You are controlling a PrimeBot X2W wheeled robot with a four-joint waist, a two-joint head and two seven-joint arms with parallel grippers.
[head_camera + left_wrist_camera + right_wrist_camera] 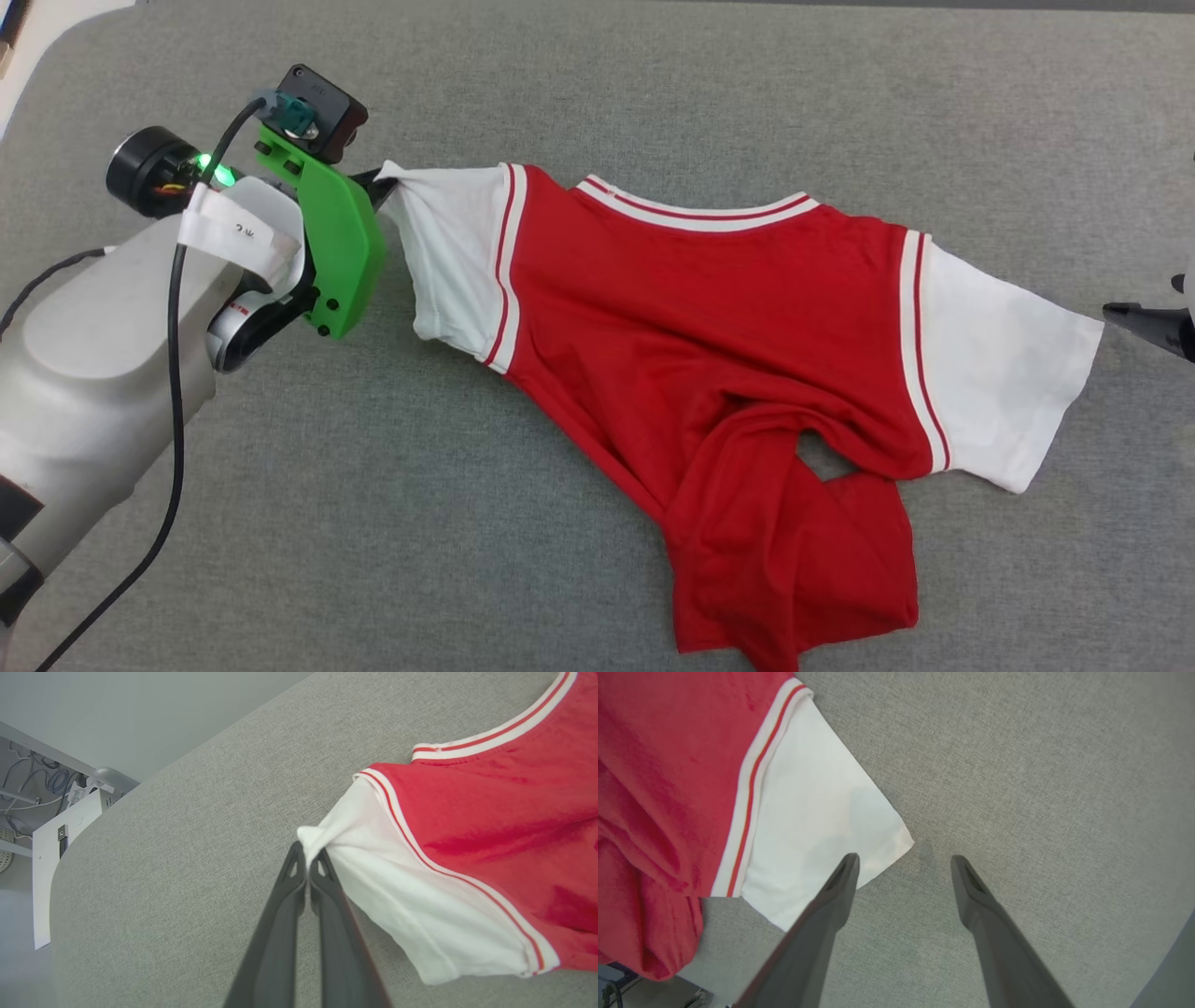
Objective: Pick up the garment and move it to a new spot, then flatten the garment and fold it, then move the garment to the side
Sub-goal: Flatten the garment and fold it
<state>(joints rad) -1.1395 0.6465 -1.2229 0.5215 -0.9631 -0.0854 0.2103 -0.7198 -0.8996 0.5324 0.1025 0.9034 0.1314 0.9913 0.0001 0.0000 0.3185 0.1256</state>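
Left gripper (307, 858) clamped on white sleeve tip of red jersey (691, 308). Right gripper (906, 858) spread wide, perhaps over other sleeve corner.

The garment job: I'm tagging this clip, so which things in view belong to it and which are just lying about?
Job: garment; left gripper, jaws shut on one white sleeve; right gripper, jaws open by the other sleeve.
Lying about: white box with cables past the table edge.
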